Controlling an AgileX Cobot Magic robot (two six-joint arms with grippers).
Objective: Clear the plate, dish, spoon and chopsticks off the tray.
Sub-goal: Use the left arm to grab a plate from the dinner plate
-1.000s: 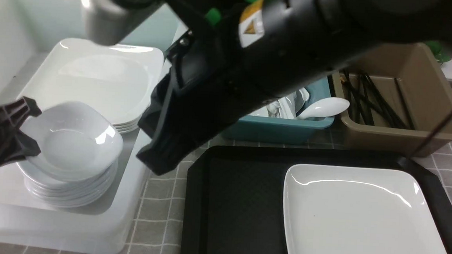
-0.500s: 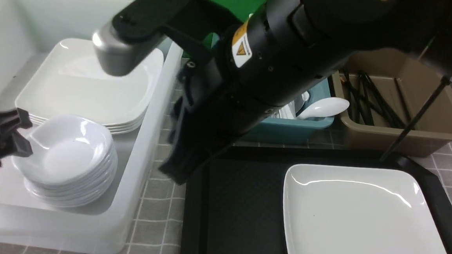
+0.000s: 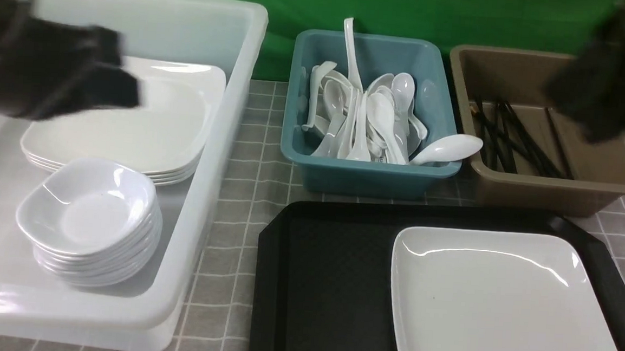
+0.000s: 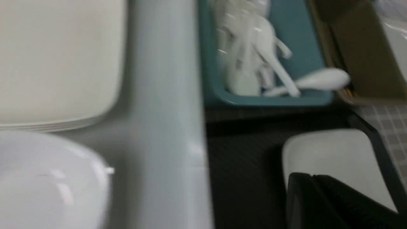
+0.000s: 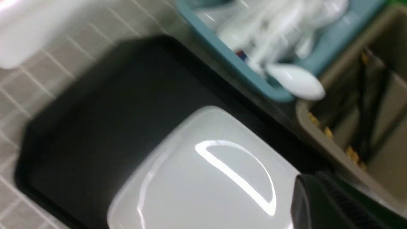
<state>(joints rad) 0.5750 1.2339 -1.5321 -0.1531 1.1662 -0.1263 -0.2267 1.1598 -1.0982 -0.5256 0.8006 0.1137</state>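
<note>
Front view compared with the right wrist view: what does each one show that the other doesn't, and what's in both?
Only the front view: the small dishes and stacked plates inside the white tub. Only the right wrist view: the right gripper, close up. Both: the tray, the plate on it, the teal bin holding spoons and the brown bin holding chopsticks.

The tabletop (image 3: 245, 204) wears a grey cloth with a pale grid. A big white tub (image 3: 228, 138) sits on it at the left. Toward the far side a teal bin (image 3: 366, 176) and a brown bin (image 3: 550, 198) stand close side by side. The black tray (image 3: 327, 285) lies nearest, just in front of both bins, with a strip of cloth between it and the tub.
</note>
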